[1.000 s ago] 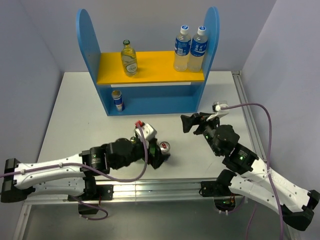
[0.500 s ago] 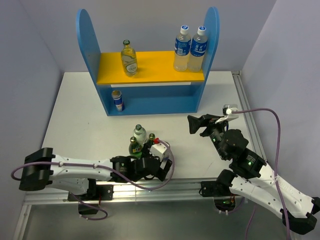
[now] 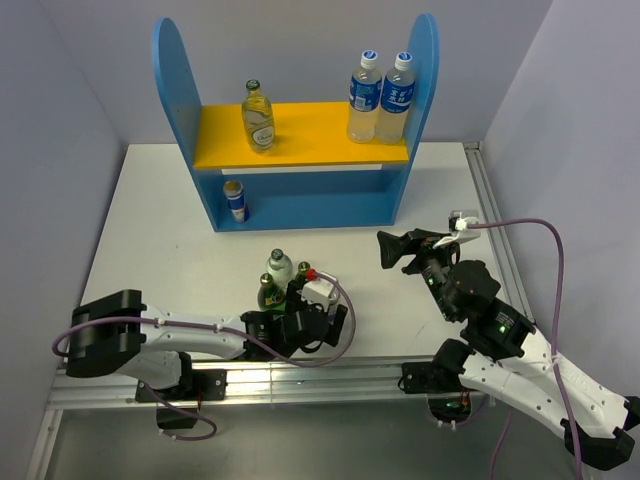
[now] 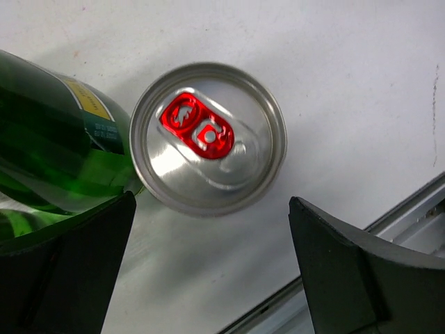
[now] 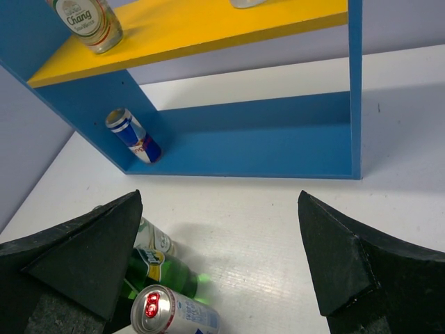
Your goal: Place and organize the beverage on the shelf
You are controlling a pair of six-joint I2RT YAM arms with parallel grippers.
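Observation:
The blue shelf (image 3: 425, 120) with its yellow board (image 3: 310, 135) stands at the back. One clear glass bottle (image 3: 258, 115) stands on the board and one can (image 3: 236, 200) in the lower level; both show in the right wrist view, bottle (image 5: 87, 21) and can (image 5: 133, 136). A clear bottle (image 3: 279, 267) and green bottles (image 3: 268, 292) stand in a group near the front. My left gripper (image 3: 322, 318) hangs open over an upright can (image 4: 208, 136) beside a green bottle (image 4: 55, 146). My right gripper (image 3: 395, 248) is open and empty, facing the shelf.
Two taller plastic bottles (image 3: 382, 97) with blue labels stand at the right end of the yellow board. The metal rail (image 3: 300, 375) runs along the near table edge, close to the left gripper. Grey walls close in on both sides.
My left arm has dropped, uncovering the bottle group; its wrist now covers the can from above. My right gripper has shifted slightly to the right.

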